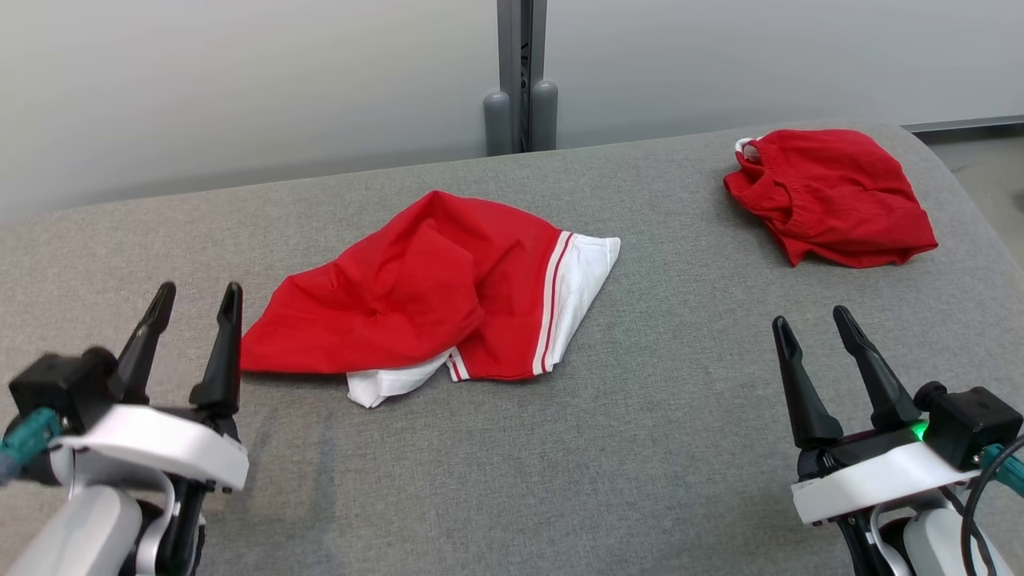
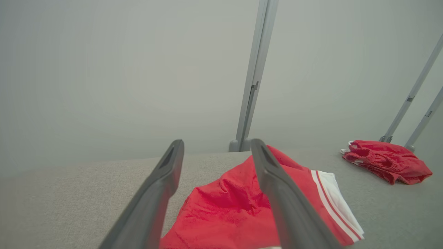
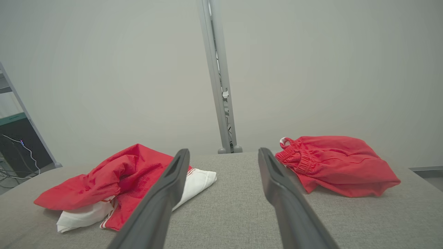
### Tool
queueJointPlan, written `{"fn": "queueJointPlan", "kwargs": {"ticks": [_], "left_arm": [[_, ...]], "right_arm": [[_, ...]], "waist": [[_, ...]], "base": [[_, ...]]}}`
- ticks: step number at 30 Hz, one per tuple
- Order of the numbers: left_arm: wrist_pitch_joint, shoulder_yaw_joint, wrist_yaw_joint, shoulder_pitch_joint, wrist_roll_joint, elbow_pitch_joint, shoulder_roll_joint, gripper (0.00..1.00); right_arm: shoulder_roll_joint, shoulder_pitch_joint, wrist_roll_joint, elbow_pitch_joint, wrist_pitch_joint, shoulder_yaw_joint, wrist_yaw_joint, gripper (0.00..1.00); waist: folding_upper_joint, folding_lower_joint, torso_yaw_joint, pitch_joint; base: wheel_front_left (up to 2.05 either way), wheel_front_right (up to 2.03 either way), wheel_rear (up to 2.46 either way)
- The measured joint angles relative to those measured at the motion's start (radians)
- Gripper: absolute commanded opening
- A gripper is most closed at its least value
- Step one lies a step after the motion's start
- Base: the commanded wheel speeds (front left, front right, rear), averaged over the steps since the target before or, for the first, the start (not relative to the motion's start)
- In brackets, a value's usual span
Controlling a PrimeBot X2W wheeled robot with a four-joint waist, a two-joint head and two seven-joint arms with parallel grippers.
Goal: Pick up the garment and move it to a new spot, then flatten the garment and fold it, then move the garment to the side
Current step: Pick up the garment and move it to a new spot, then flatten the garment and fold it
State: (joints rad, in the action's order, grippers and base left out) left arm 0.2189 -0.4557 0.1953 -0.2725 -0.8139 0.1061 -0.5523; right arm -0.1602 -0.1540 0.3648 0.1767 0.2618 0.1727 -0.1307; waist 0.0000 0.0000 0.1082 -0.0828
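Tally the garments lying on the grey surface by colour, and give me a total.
red-and-white garment, crumpled in the middle: 1
red garment, bunched at the far right: 1
Total: 2 garments

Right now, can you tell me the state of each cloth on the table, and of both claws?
red-white garment: crumpled, lying mid-table, not held.
red shorts: bunched up, lying at the far right, not held.
left claw: open, empty.
right claw: open, empty.
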Motion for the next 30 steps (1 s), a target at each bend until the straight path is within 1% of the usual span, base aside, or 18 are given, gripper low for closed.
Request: {"fn": "queueJointPlan", "kwargs": {"ticks": [3,6,10,13,16,20,23,26,30], "left_arm": [[0.031,0.021,0.015,0.048,0.028,-0.007,0.022,1.00],[0.041,0.058,0.028,0.100,0.057,-0.021,0.062,1.00],[0.043,0.178,0.033,0.163,0.132,-0.076,0.151,1.00],[0.043,0.254,0.004,0.227,0.193,-0.102,0.228,1.00],[0.043,0.288,-0.043,0.270,0.255,-0.104,0.287,1.00],[0.043,0.336,-0.093,0.301,0.327,-0.091,0.337,1.00],[0.043,0.357,-0.126,0.313,0.358,-0.069,0.381,1.00],[0.043,0.380,-0.156,0.313,0.384,-0.051,0.408,1.00],[0.043,0.410,-0.187,0.310,0.412,-0.034,0.430,1.00]], "right_arm": [[0.003,0.003,-0.004,-0.005,0.000,-0.003,0.000,1.00],[0.003,0.010,-0.006,-0.013,0.000,-0.007,0.000,1.00],[0.012,0.020,-0.014,-0.028,0.000,-0.011,0.000,1.00],[0.014,0.031,-0.014,-0.035,0.000,-0.016,0.000,1.00],[0.015,0.056,-0.014,-0.039,0.000,-0.028,0.000,1.00],[0.010,0.065,-0.014,-0.049,0.000,-0.035,0.000,1.00],[0.003,0.075,-0.016,-0.054,0.000,-0.037,0.000,1.00],[0.003,0.080,-0.021,-0.055,0.000,-0.035,0.000,1.00],[0.004,0.080,-0.021,-0.054,0.000,-0.032,0.000,1.00]], "waist": [[0.0000,0.0000,-0.003,-0.001],[0.0000,0.0000,-0.003,0.000],[0.0000,0.0000,-0.006,-0.002],[0.0000,0.0000,-0.008,0.002],[0.0000,0.0000,-0.014,0.010],[0.0000,0.0000,-0.017,0.019],[0.0000,0.0000,-0.017,0.026],[0.0000,0.0000,-0.017,0.030],[0.0000,0.0000,-0.017,0.032]], "base": [[0.00,0.00,0.00],[0.00,0.00,0.00],[0.00,0.00,0.00],[0.00,0.00,0.00],[0.00,0.00,0.00],[0.00,0.00,0.00],[0.00,0.00,0.00],[0.00,0.00,0.00],[0.00,0.00,0.00]]}}
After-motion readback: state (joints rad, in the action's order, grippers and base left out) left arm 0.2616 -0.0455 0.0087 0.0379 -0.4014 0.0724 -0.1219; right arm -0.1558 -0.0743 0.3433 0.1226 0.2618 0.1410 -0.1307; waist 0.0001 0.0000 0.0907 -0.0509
